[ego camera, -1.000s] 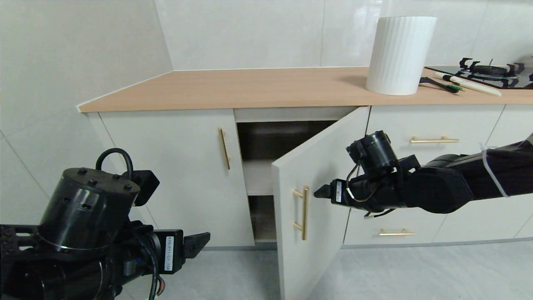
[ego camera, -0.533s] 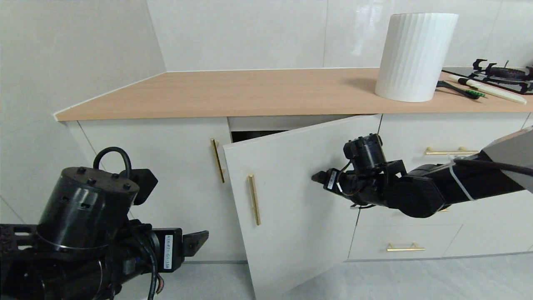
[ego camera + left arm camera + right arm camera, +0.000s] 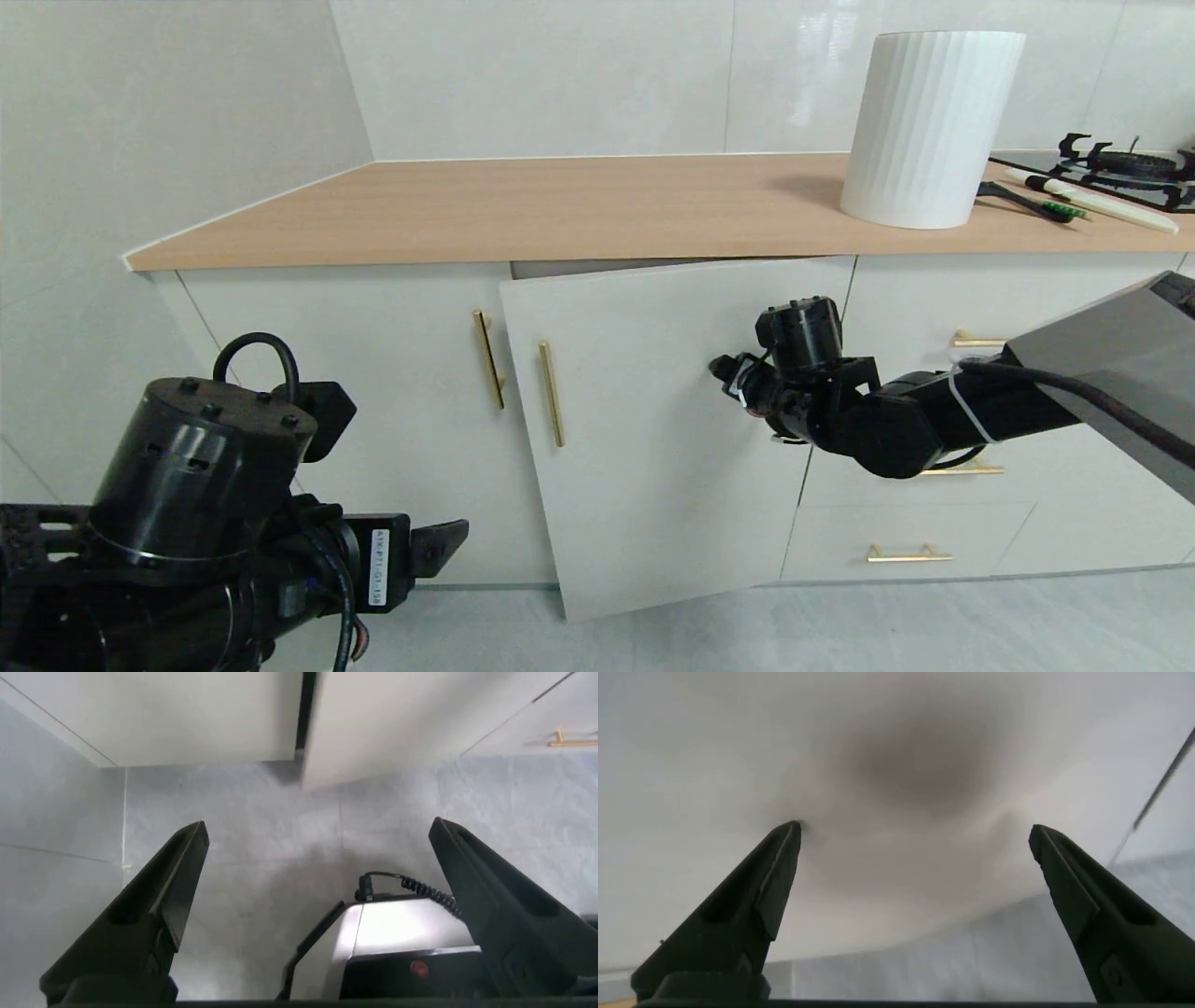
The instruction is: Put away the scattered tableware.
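Note:
The white cabinet door [image 3: 653,420] with a gold handle [image 3: 551,392] stands slightly ajar under the wooden counter [image 3: 523,205]. My right gripper [image 3: 721,370] is open, and its fingertips rest against the door's outer face [image 3: 906,728]. My left gripper [image 3: 453,539] hangs low at the left, open and holding nothing, above the grey floor [image 3: 243,859] near the door's bottom edge [image 3: 402,719]. On the counter at the right lie a black utensil [image 3: 1022,198] and a long white-handled one [image 3: 1097,202].
A tall white ribbed container [image 3: 929,131] stands on the counter by the utensils. A black stove grate [image 3: 1125,163] is at the far right. A shut door with a gold handle [image 3: 488,359] and drawers [image 3: 910,553] flank the ajar door.
The cabinet door has swung from wide open to nearly shut, with my right gripper following against its face. The head camera shifted early on. My left arm kept still.

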{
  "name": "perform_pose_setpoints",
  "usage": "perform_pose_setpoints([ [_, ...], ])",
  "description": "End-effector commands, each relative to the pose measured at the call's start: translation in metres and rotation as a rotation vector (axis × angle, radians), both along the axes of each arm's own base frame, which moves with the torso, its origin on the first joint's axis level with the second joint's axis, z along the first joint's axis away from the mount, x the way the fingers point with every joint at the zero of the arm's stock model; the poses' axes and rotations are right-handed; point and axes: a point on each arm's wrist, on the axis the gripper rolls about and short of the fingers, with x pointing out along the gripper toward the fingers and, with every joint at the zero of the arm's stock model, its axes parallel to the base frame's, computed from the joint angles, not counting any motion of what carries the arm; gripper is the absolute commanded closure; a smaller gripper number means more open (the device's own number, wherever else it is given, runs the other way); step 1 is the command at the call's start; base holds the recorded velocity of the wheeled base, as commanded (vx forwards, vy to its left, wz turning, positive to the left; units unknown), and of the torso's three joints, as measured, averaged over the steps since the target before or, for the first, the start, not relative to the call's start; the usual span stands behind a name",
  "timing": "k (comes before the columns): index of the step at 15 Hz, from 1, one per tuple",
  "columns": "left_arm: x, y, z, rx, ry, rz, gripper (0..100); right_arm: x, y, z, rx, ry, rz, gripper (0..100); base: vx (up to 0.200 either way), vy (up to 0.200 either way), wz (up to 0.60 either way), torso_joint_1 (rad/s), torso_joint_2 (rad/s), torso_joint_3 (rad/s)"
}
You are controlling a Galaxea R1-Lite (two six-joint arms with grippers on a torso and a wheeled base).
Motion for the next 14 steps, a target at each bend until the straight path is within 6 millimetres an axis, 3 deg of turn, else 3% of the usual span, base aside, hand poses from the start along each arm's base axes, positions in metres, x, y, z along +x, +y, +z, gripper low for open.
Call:
perform_pose_setpoints([
  [1,0.0,0.0,-0.001,0.001,0.002,0.001,0,0.006,-0.001,-0.003,0.001,0.0,-0.013,0,0.0,0.0,0.0,0.0,0.0,0.0],
  [4,0.001,-0.001,-0.002,0.005,0.007,0.001,0,0.017,-0.008,0.005,0.043,-0.035,-0.079,0,0.0,0.0,0.0,0.0,0.0,0.0],
  [14,0.001,-0.001,-0.002,0.005,0.007,0.001,0,0.023,-0.017,0.013,0.046,-0.059,-0.123,0,0.0,0.0,0.0,0.0,0.0,0.0],
])
